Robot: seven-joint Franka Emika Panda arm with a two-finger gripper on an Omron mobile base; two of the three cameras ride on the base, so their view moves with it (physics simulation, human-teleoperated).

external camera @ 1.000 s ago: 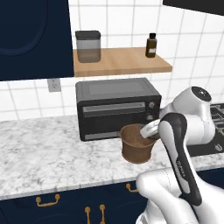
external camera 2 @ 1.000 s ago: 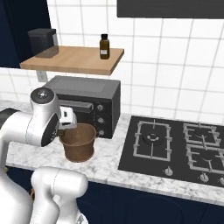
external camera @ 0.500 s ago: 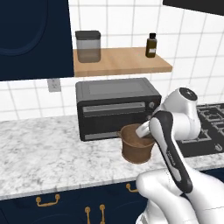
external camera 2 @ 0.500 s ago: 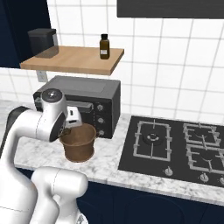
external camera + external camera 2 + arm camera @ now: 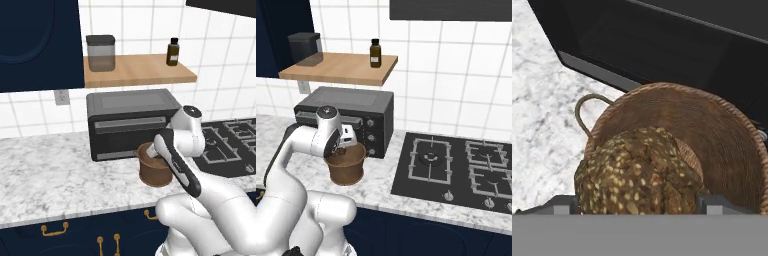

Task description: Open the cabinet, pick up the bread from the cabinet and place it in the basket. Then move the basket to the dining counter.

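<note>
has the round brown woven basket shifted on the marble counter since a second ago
No. The round brown woven basket sits at the same spot before the black toaster oven in both base views.

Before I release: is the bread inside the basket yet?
Not yet: in the hand view the bread sits between the fingertips, above the basket's open mouth.

seeded bread [image 5: 639,172], apparently over basket [image 5: 722,135]

We see dark brown bread [image 5: 639,172] speckled with pale seeds, held above a brown woven basket [image 5: 722,145]. At its 10 o'clock lies our table [image 5: 542,95], white-grey veined marble; at 12 o'clock, a black oven [image 5: 131,120].
</note>
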